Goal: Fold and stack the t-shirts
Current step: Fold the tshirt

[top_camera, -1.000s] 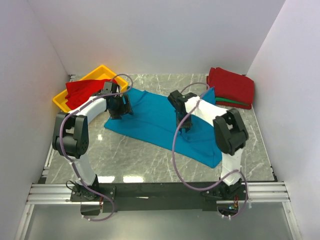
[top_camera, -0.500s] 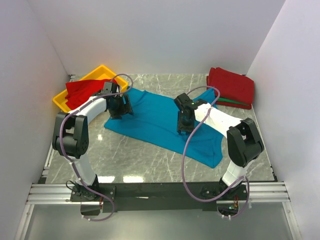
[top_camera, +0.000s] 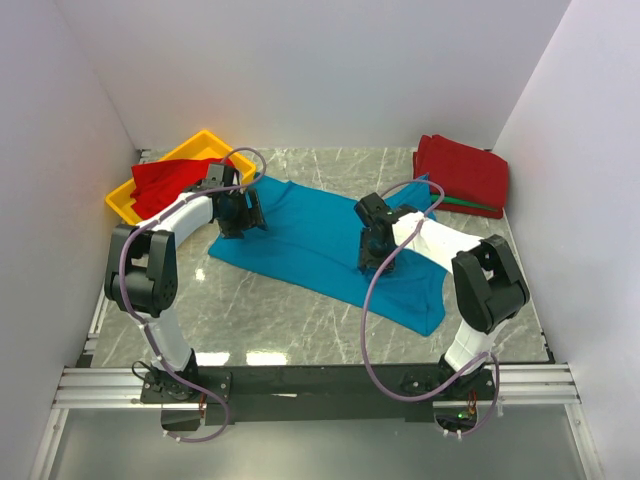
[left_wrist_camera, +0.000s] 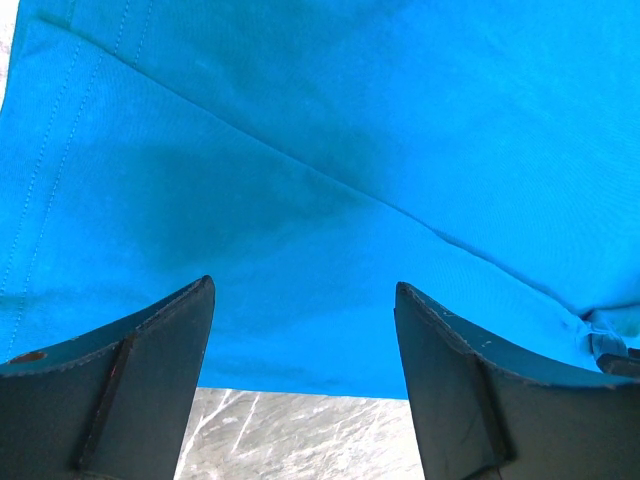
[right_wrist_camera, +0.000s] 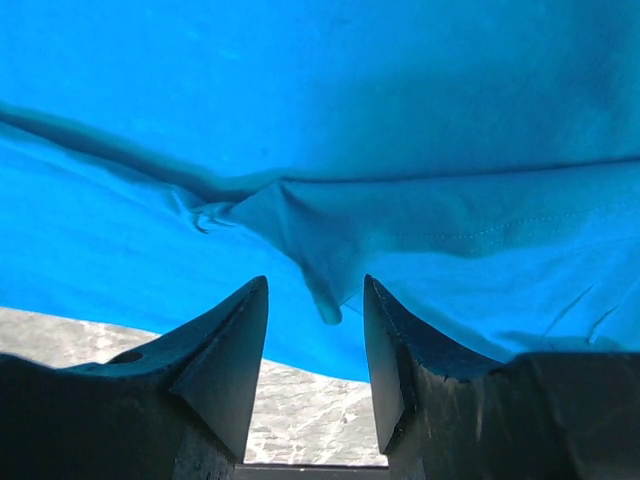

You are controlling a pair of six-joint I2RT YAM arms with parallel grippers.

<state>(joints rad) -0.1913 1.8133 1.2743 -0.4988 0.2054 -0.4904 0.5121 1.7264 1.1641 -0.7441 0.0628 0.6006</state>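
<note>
The left gripper point(left_wrist_camera: 302, 290) hangs wide open and empty over the teal shirt point(top_camera: 300, 235). The right gripper point(right_wrist_camera: 315, 285) has its jaws apart on either side of a small raised pucker of the same cloth, pinching nothing. That one teal shirt lies spread on the table point(top_camera: 270, 310) under both grippers, its long axis running from the left gripper diagonally past the right one. Just left of the left gripper, one yellow tray point(top_camera: 125, 210) holds one crumpled red shirt point(top_camera: 165, 180). Beyond and right of the right gripper sits a folded red pile point(top_camera: 465, 175) on one green shirt point(top_camera: 455, 203); I cannot count the pile's layers. The right arm's cable point(top_camera: 368, 300) loops over the teal cloth.
</note>
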